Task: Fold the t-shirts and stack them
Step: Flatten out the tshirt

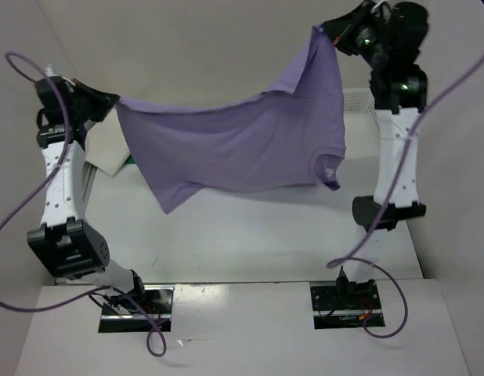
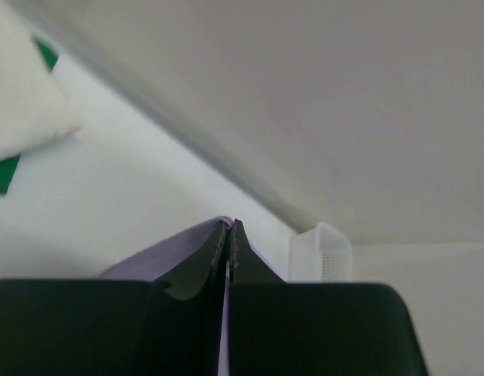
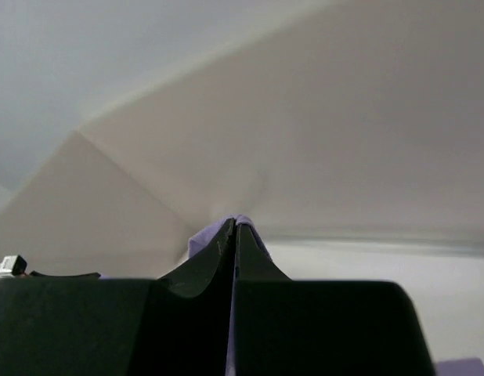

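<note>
White bench (image 1: 250, 235) spreads out nearest us, and above it the lavender t-shirt (image 1: 242, 145) hangs stretched in the air. Our left end effector (image 1: 110, 102) is pinched tight on one edge of it. Near it, on the bench, the cream t-shirt (image 1: 107, 153) lies, apparently folded, on the green t-shirt (image 1: 131, 160), so we judge two stacked and one left to fold. Farther back, our right end effector (image 1: 330, 33) is clamped on the opposite edge.
</note>
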Controlling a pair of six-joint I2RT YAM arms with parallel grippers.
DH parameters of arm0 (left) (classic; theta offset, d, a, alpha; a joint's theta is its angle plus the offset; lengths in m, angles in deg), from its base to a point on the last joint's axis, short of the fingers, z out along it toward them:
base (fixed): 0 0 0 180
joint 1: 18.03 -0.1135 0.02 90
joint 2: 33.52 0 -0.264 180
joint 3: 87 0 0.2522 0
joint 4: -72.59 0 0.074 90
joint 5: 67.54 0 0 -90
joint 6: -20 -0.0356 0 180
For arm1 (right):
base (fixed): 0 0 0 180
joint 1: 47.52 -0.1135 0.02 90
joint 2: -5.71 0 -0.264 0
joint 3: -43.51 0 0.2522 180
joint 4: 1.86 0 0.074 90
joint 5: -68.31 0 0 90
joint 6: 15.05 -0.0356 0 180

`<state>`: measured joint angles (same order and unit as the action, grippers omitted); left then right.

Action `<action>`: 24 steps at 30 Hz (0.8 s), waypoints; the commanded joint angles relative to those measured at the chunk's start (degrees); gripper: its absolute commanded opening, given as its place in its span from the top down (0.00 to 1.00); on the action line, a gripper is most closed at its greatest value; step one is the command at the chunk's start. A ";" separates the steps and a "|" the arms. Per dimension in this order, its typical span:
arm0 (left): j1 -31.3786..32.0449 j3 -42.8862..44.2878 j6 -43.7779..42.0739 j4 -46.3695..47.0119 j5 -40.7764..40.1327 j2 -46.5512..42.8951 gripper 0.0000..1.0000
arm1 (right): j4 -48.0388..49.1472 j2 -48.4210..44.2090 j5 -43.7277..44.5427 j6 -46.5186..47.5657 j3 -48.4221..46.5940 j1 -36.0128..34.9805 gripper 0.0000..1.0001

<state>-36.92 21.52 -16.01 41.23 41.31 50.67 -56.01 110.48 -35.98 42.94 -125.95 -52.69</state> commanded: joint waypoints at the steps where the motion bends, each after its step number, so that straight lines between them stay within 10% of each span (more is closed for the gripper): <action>1: 3.33 -3.00 -1.26 3.54 -2.76 6.42 1.00 | -0.93 9.21 -2.77 -0.42 -1.53 3.22 1.00; 14: 5.54 33.96 3.83 0.82 -0.22 25.51 1.00 | 19.36 16.09 -12.87 -14.57 -10.33 9.47 1.00; 24: 3.51 23.39 3.22 9.41 -1.27 15.67 1.00 | 10.88 6.86 -17.61 -9.58 0.02 10.09 1.00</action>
<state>-33.03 50.24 -12.71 45.23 40.06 68.22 -41.30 118.63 -49.88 29.85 -130.16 -42.39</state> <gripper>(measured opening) 0.011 0.004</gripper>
